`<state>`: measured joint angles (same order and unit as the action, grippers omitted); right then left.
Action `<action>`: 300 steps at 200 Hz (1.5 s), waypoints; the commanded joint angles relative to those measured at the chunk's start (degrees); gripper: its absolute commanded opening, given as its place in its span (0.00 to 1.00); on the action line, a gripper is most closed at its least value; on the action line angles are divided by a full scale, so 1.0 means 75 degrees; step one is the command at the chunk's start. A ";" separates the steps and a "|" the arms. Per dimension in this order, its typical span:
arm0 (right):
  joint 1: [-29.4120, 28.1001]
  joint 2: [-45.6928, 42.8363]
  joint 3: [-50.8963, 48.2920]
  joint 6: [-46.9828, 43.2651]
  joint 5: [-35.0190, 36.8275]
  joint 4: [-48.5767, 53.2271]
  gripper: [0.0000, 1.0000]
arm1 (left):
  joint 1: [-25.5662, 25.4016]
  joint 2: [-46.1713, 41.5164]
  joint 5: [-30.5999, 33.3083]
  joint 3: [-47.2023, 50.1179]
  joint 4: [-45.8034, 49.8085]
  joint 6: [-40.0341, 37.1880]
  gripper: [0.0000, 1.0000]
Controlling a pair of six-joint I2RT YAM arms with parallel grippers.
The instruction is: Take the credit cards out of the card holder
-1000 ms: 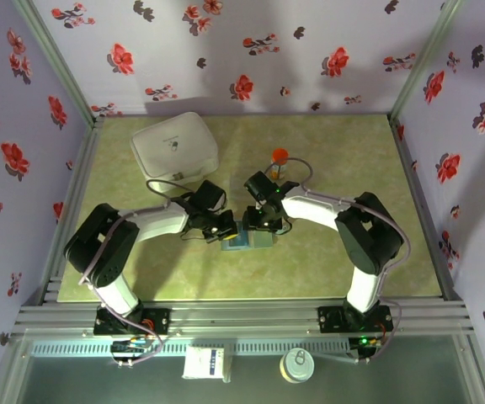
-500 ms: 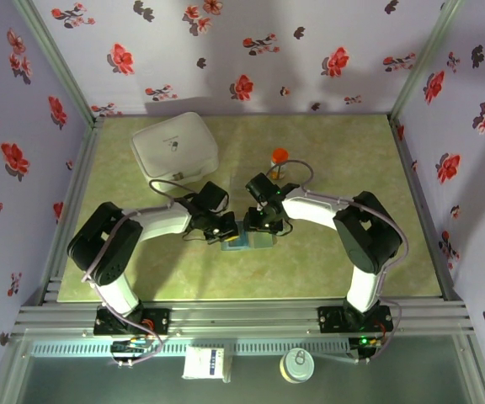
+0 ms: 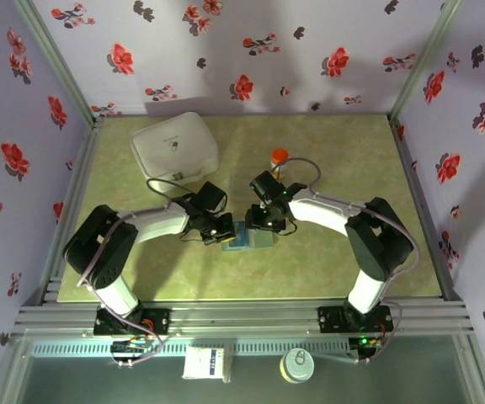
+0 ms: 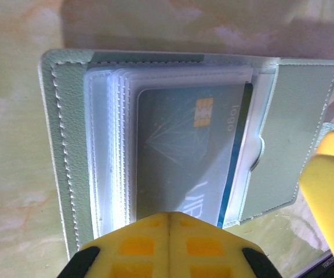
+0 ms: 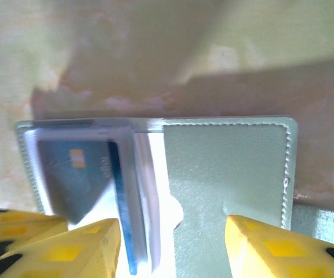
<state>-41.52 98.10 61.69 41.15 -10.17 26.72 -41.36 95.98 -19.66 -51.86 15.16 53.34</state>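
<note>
The grey-blue card holder [image 3: 253,239] lies open on the mat between my two grippers. In the left wrist view the card holder [image 4: 306,133] shows a stack of clear sleeves, and a blue-teal credit card [image 4: 184,150] with a gold chip sits in the top one. My left gripper [image 4: 170,215] is shut, its joined tips resting on the near edge of the sleeves. My right gripper [image 5: 173,248] is open. Its fingers straddle the sleeve stack's edge and the inner part of the right panel of the card holder [image 5: 231,168]; the credit card [image 5: 74,168] lies to their left.
A big white lidded case [image 3: 175,145] stands at the back left of the green mat [image 3: 352,168]. An orange-capped bottle [image 3: 279,158] stands just behind the right gripper [image 3: 264,222]. The left gripper [image 3: 225,235] is farther from it, to the front left. Flowered walls enclose three sides.
The right arm has shifted a little to the right and its jaws have spread slightly. The left gripper stays shut on the same spot of the holder.
</note>
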 commanded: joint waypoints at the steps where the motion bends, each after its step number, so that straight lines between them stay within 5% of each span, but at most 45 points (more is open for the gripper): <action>1: 0.0051 -0.0330 -0.0248 0.0127 -0.0471 -0.0529 0.50 | 0.0007 -0.0159 0.0125 -0.0304 0.0223 -0.0213 0.05; 48: 0.0063 -0.0124 -0.0608 0.0279 -0.1602 -0.1636 0.38 | 0.0018 0.0113 0.0197 -0.0272 0.0069 -0.0215 0.03; 111: 0.0063 0.0108 -0.0878 0.0396 -0.1928 -0.2201 0.29 | 0.0024 0.0089 0.0662 -0.0078 0.0401 -0.0406 0.01; 300: 0.0063 0.0413 -0.0808 0.0015 -0.1130 -0.1573 0.24 | 0.0124 0.0104 0.0746 0.0070 0.0470 -0.0447 0.01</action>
<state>-41.45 101.69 55.64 43.09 -23.09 10.85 -41.06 96.14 -15.18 -52.23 16.34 51.42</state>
